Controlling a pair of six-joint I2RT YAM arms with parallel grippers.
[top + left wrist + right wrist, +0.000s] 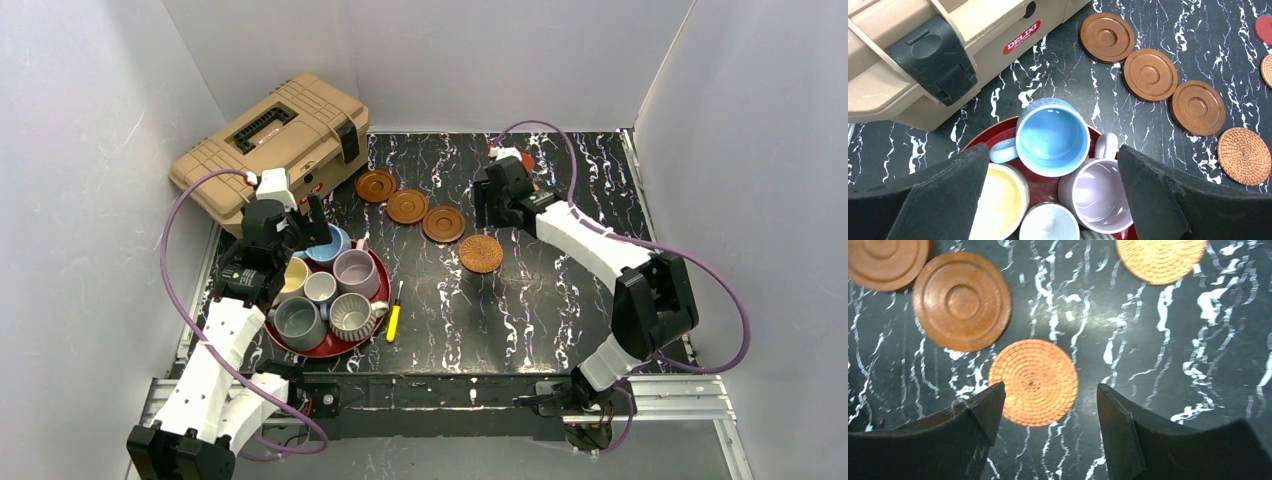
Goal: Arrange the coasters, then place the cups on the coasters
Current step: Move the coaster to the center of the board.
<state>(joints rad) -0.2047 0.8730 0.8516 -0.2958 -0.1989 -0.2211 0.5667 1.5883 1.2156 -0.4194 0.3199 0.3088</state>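
Three dark brown coasters [407,206] lie in a diagonal row, and a woven coaster [481,253] continues the row. My right gripper [495,205] hangs open well above the table. A woven coaster [1033,382] lies flat just beyond its tips, untouched. Another woven one [1160,257] lies farther off. The red coaster [1264,27] shows at the frame edge. Several cups stand packed on the red tray [330,348]: light blue [1052,135], mauve [1100,195], cream-yellow [998,205], a small pale one [1048,222], grey-green [298,322] and ribbed [352,315]. My left gripper [1053,150] is open above them, holding nothing.
A tan toolbox [270,135] stands at the back left, close to the tray. A yellow screwdriver [394,322] lies just right of the tray. White walls enclose the black marbled table [560,320] on three sides.
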